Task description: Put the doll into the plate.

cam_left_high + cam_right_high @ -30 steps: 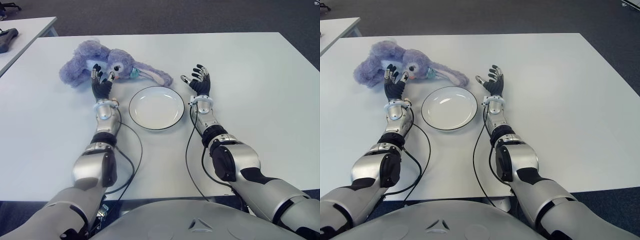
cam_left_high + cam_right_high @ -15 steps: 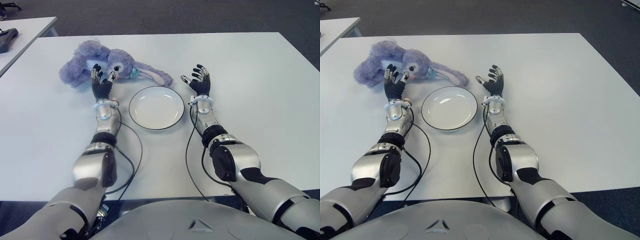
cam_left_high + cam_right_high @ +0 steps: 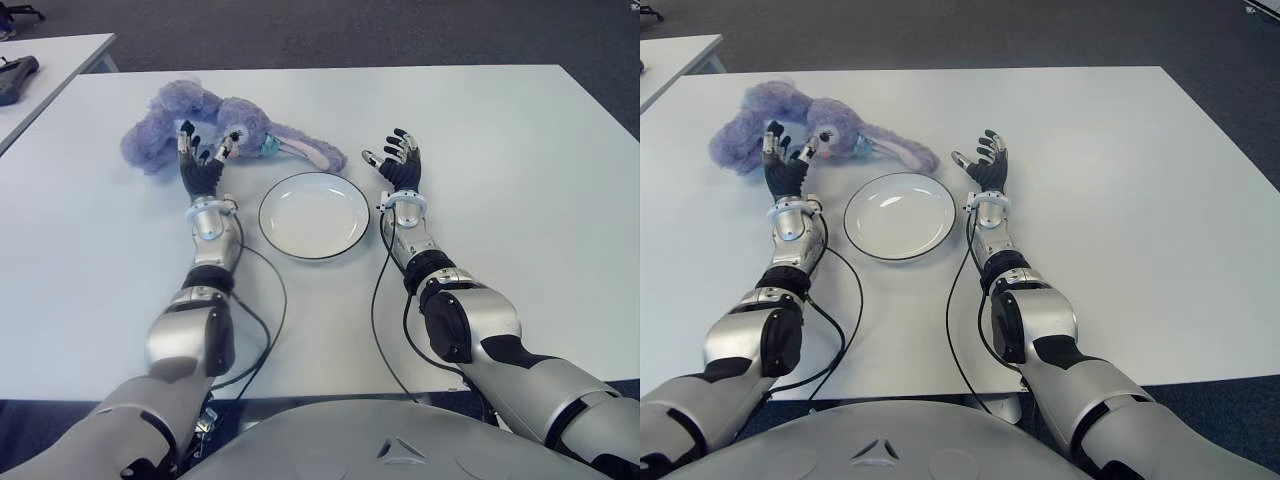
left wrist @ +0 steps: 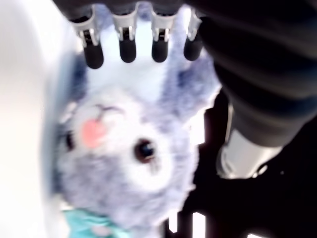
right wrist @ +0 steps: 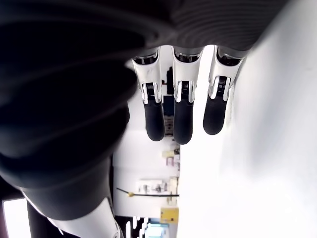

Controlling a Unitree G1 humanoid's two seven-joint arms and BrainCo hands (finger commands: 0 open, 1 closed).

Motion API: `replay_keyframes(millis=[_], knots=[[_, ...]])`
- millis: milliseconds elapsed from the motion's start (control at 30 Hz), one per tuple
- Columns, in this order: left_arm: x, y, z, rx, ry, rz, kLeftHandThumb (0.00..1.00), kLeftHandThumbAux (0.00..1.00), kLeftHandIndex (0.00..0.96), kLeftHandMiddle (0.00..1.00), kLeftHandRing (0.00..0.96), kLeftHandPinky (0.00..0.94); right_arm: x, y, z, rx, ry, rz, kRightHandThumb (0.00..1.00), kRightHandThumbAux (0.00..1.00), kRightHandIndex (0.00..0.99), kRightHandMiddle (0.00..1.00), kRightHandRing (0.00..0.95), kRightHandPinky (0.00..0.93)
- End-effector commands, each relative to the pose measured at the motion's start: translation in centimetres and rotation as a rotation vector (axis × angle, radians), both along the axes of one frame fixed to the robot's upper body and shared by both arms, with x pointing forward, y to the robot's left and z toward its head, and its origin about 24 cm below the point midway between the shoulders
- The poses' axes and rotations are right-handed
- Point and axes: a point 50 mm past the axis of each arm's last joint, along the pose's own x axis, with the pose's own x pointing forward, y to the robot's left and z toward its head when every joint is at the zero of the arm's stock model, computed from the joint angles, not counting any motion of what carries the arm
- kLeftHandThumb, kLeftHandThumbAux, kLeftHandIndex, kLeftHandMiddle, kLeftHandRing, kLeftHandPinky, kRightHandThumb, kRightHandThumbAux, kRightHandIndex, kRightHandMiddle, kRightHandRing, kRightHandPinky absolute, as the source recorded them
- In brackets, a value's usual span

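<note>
A purple plush bunny doll (image 3: 232,121) lies on the white table (image 3: 500,150) at the back left, one long ear stretched toward the right. Just in front of it sits a round white plate (image 3: 313,215) with a dark rim, nothing in it. My left hand (image 3: 199,160) is raised right in front of the doll's face, fingers spread and holding nothing; its wrist view shows the doll's face (image 4: 124,163) close below the fingertips (image 4: 127,49). To the right of the plate my right hand (image 3: 399,163) stands open with fingers up.
A second white table (image 3: 50,55) with a dark object (image 3: 15,75) on it stands at the far left. Black cables (image 3: 262,310) run along both forearms over the table. Grey carpet lies beyond the table's far edge.
My left hand has barely moved and is still by the doll's head. The right hand, the plate and the doll have not moved.
</note>
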Motion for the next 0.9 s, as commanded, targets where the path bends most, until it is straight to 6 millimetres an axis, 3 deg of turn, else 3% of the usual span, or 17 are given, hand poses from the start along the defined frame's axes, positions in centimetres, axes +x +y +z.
replay_keyframes(millis=[33,200,367,900], knots=[[-13.3,-3.9,-12.1,-0.128,0.336,0.085,0.1,0.782,0.07,0.06,0.059,0.099,-7.9,0.6,-10.6,0.028,0.493,-0.016,0.136,0.894,0.155,0.23,0.234,0.242],[-14.4,-4.9,-11.6,-0.127,0.262,0.126,0.04,0.821,0.053,0.035,0.028,0.036,-7.9,0.5,-10.7,0.021,0.495,-0.012,0.134,0.888,0.155,0.23,0.236,0.247],[-14.8,-5.6,-11.3,-0.126,0.221,0.162,0.003,0.849,0.035,0.017,0.008,0.03,-7.9,0.6,-10.6,0.019,0.494,-0.012,0.128,0.886,0.159,0.236,0.242,0.256],[-15.6,-6.6,-10.2,0.015,0.14,0.203,0.0,0.83,0.0,0.0,0.0,0.0,-7.9,0.7,-10.6,0.025,0.492,-0.015,0.127,0.879,0.169,0.244,0.246,0.253]])
